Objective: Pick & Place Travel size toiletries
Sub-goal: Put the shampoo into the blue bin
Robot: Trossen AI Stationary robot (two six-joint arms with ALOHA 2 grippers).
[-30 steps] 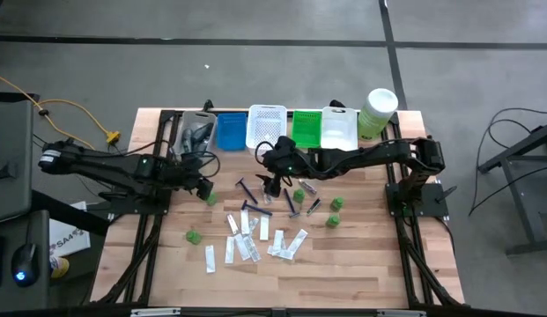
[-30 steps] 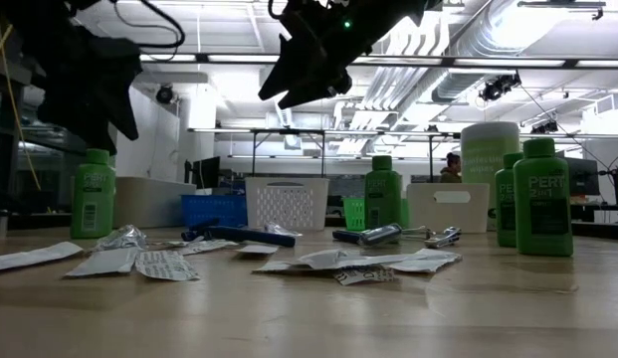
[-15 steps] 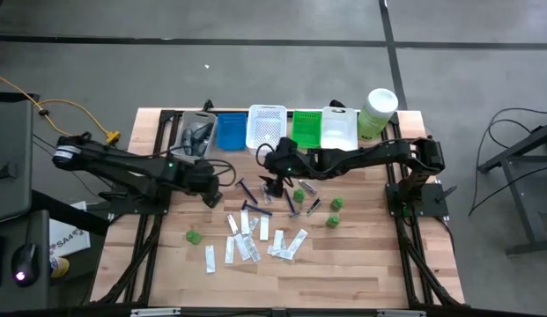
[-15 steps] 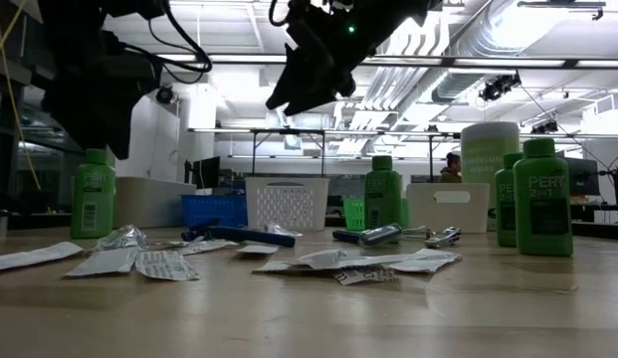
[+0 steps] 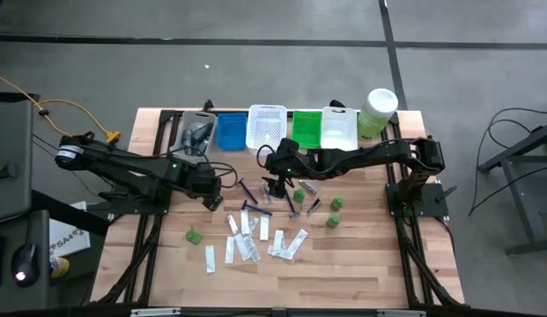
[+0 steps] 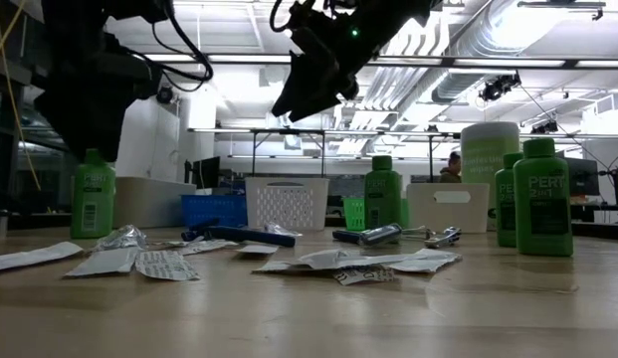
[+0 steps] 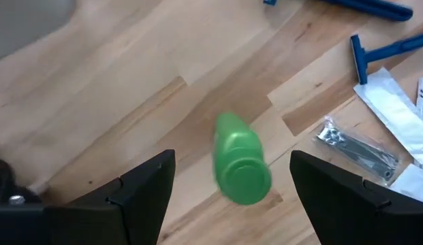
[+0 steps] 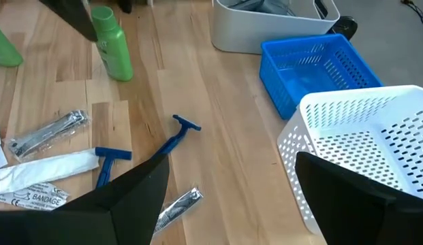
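Shifted toward the near table edge since the earlier frame: left gripper (image 5: 211, 190), now hanging directly over an upright green bottle (image 7: 240, 163), fingers apart, nothing held; pick judged imminent. Right gripper (image 5: 271, 187) unmoved above the blue razors (image 5: 245, 187), jaws apart, empty. Counted: five green bottles, three razors, roughly nine white sachets (image 5: 242, 246), two silvery packets (image 5: 314, 207) — small items uncertain.

The wooden surface (image 5: 343, 264) carries white sachets (image 5: 247, 245), blue razors (image 5: 247, 187) and green bottles (image 5: 334, 204) below the right tool (image 5: 271, 187), baskets (image 5: 266, 125) beyond it.
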